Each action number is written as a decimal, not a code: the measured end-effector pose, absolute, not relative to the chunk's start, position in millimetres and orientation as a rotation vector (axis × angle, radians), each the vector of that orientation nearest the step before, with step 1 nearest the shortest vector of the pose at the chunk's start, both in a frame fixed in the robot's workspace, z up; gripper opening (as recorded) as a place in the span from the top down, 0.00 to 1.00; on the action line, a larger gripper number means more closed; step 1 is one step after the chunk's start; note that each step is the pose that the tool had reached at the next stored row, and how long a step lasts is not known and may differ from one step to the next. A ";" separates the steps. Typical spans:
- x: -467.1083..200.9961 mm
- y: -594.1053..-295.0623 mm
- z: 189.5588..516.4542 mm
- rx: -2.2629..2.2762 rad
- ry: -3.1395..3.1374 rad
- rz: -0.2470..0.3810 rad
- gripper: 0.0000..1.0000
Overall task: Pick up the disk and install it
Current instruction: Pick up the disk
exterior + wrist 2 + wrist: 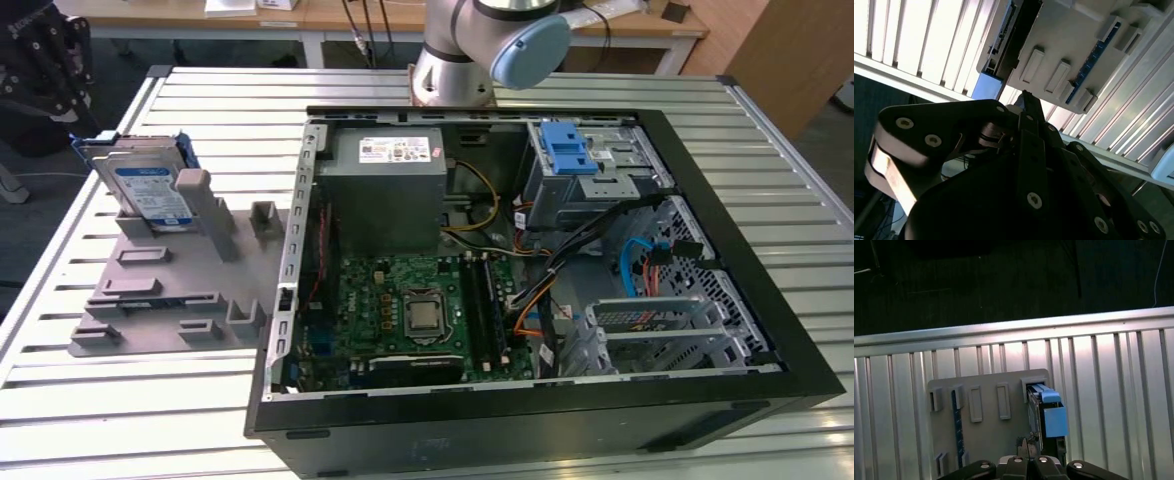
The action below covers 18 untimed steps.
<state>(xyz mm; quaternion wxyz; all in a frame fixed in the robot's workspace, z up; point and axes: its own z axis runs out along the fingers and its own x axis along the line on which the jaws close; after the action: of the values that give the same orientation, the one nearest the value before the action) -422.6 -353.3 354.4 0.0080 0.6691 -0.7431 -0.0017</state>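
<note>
The disk (144, 190), silver with a white-and-blue label and a blue frame, stands on edge in the grey moulded holder (160, 290) at the exterior view's left. In both wrist views my gripper (1026, 97) (1024, 446) hovers above that holder (986, 437) (1069, 35), looking down on it. Its black fingertips meet with nothing between them. The disk (1046, 415) (1004, 37) sits a short way off from the tips, untouched.
An open black computer case (534, 425) lies on the slatted metal table (134, 420), right of the holder. Inside are a grey power supply box (387, 190), a green motherboard (414, 310), a drive cage with a blue latch (574, 150) and loose cables. The arm's base (461, 60) stands behind the case.
</note>
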 end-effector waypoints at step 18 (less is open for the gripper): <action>-429.1 -344.6 342.7 2.147 -2.317 0.043 0.59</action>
<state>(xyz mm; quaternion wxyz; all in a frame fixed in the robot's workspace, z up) -429.1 -344.6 342.7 -0.0087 0.6796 -0.7334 0.0136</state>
